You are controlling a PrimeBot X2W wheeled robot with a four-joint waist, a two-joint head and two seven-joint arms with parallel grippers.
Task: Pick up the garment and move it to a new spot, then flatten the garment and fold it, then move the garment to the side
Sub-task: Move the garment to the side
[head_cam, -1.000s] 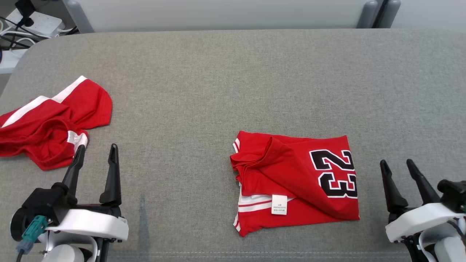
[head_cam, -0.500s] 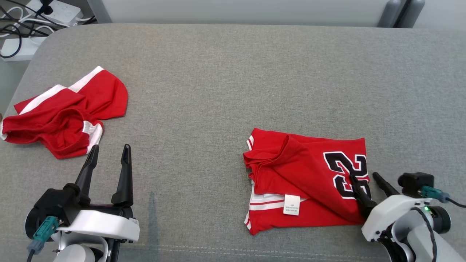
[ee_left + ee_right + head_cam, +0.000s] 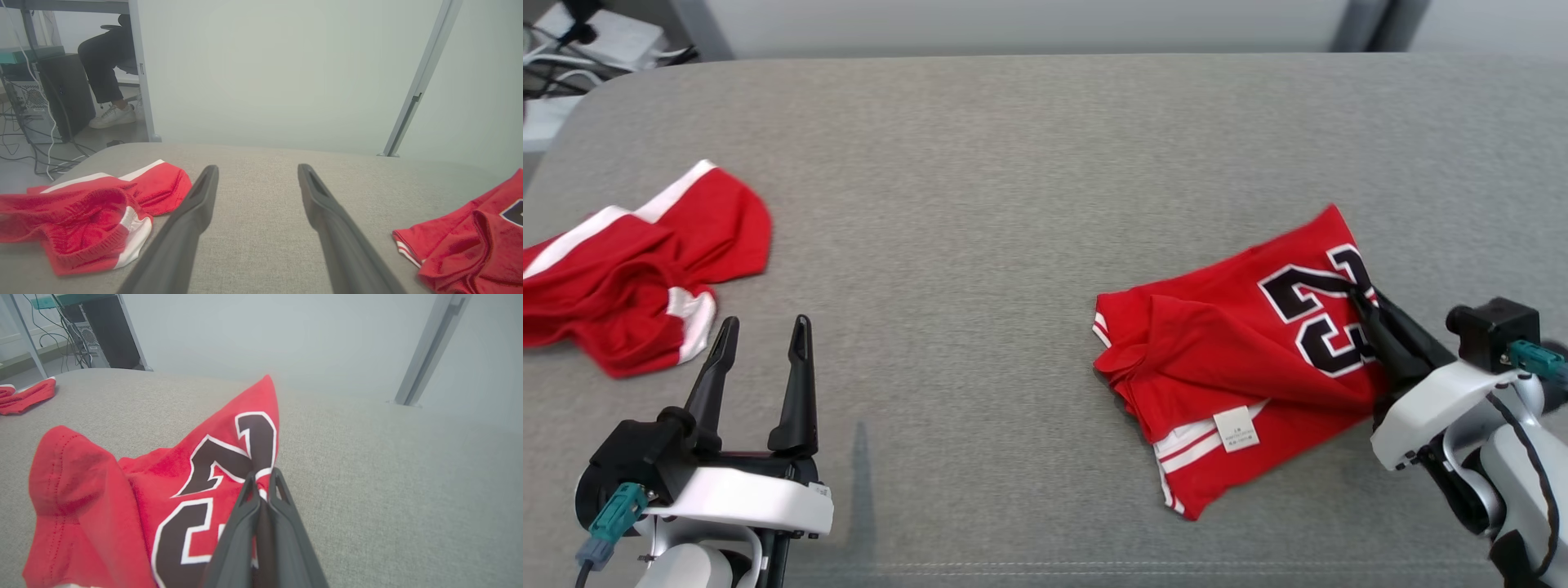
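While the right gripper point(image 3: 1360, 296) is clamped on the jersey point(image 3: 1241, 351), its tips bite the cloth right at the black number, close to the edge on the gripper's own side. The right wrist view shows both fingers pressed together with a pinch of red between them. The jersey lies folded on the grey pad point(image 3: 1013, 204), spreading ahead and left of those fingers. Its corner just beyond the tips looks peaked up, and the label point(image 3: 1236, 430) sits on a lower layer, left of the gripper's wrist. The left gripper point(image 3: 764, 327) has its fingers apart, gripping nothing, over bare pad, with the shorts point(image 3: 629, 269) crumpled just ahead and left of its tips, well apart from the jersey. My reading is that the folded jersey is being shifted aside. The main risk is that the pinch may hold only the upper layers (I cannot tell how many are caught), so a pull could peel the fold open. The rough pad could hold back the bottom layer, and the striped hem would trail. Pulling from one point near an edge could also swing the bundle round and skew it. With so shallow a bite the cloth could slip free mid-drag, and nothing steadies the far side.
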